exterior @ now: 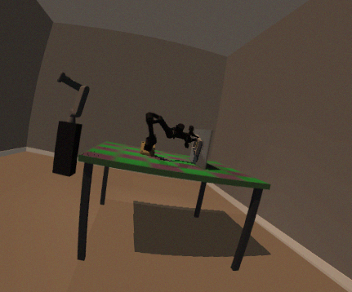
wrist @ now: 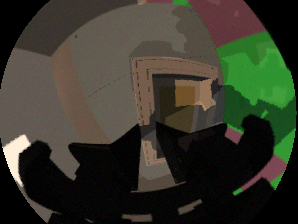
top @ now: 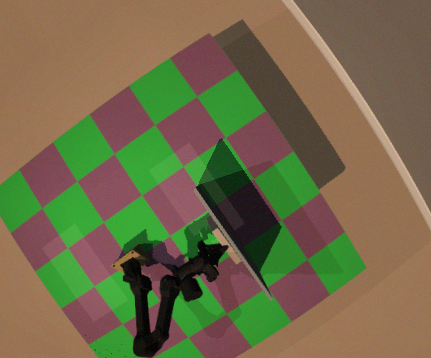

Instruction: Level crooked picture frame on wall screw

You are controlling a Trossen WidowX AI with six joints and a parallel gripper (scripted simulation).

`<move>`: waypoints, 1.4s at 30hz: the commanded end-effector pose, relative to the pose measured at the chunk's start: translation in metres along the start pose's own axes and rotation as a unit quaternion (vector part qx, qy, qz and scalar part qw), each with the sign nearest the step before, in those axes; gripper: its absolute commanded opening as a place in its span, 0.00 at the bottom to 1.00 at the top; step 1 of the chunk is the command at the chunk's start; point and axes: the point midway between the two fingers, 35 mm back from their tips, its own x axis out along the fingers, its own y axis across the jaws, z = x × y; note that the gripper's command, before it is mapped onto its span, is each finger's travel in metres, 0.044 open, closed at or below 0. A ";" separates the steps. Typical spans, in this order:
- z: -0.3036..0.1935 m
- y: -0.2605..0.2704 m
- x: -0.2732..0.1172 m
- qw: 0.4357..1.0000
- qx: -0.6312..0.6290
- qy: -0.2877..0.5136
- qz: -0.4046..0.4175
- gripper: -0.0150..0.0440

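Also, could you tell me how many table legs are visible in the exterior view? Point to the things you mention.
4: two nearer legs (exterior: 84, 212) at the left and right corners, two farther legs (exterior: 104, 185) behind them.

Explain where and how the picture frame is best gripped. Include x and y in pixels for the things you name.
Probably the border side nearest the pincer (top: 223, 248) (exterior: 199, 139) (wrist: 147, 125), one finger inside, one outside, approached from the room side: the picture frame (top: 218, 234) (exterior: 201, 143) (wrist: 144, 100) has a narrow raised border and its back faces the panel.

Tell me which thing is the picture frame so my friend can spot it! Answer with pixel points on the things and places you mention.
Find the green-and-purple checkered table (top: 97, 125) (exterior: 177, 173). A flat grey panel (top: 257, 274) (exterior: 203, 151) (wrist: 105, 70) stands on it. The picture frame (top: 234, 254) (wrist: 143, 100) is on its front, light brown around a dark picture, with the black gripper (top: 225, 247) (exterior: 199, 139) (wrist: 147, 125) shut on it.
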 end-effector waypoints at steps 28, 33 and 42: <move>-0.007 0.003 0.000 1.000 0.000 0.003 0.006 0.25; -0.007 0.003 0.000 1.000 0.000 0.003 0.006 0.25; -0.007 0.003 0.000 1.000 0.000 0.003 0.006 0.25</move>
